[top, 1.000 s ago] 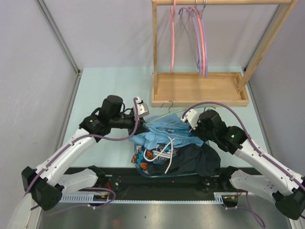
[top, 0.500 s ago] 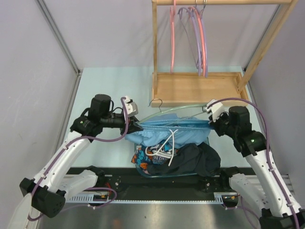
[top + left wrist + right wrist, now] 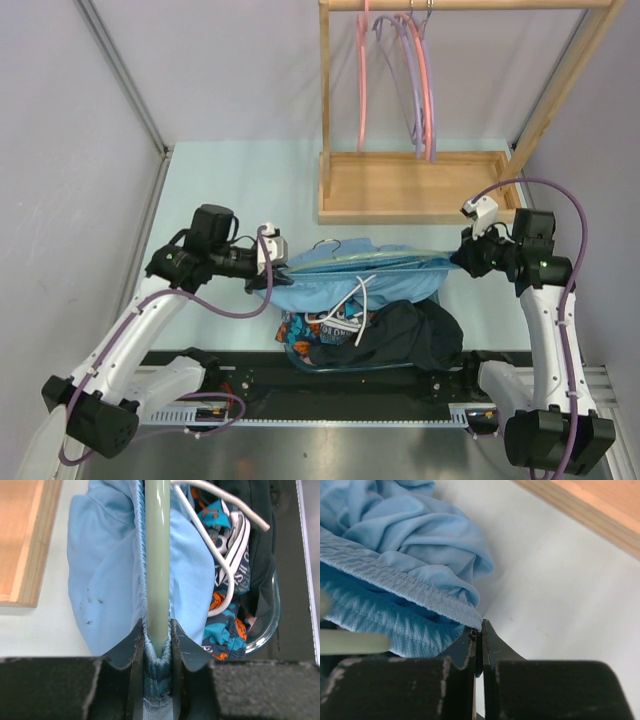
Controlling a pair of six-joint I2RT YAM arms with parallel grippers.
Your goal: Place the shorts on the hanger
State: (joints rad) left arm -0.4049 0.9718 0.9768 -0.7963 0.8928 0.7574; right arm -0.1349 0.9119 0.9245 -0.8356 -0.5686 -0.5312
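With my arms spread wider than a second ago, the sky-blue fabric shorts (image 3: 335,288) stretch taut above the clear bowl (image 3: 330,368), which holds a blue-and-orange patterned garment (image 3: 303,330) and a black garment (image 3: 415,335). The left gripper (image 3: 272,271) pinches the waistband and the thin sage plastic hanger (image 3: 158,555). The right gripper (image 3: 462,259) is clamped on the waistband's far end.

Three garments (image 3: 330,290), perhaps five hangers (image 3: 362,90), two arms (image 3: 150,320).

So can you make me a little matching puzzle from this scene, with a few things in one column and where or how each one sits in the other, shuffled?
Things:
1. the shorts
2. the hanger
3. pink hangers
4. black garment

Places or states:
A. hung on the wooden rack
B. sky blue, stretched from left gripper to right gripper
C. heaped at the near edge
D. pale green bar pinched in the left gripper

Pairs: 1-B, 2-D, 3-A, 4-C
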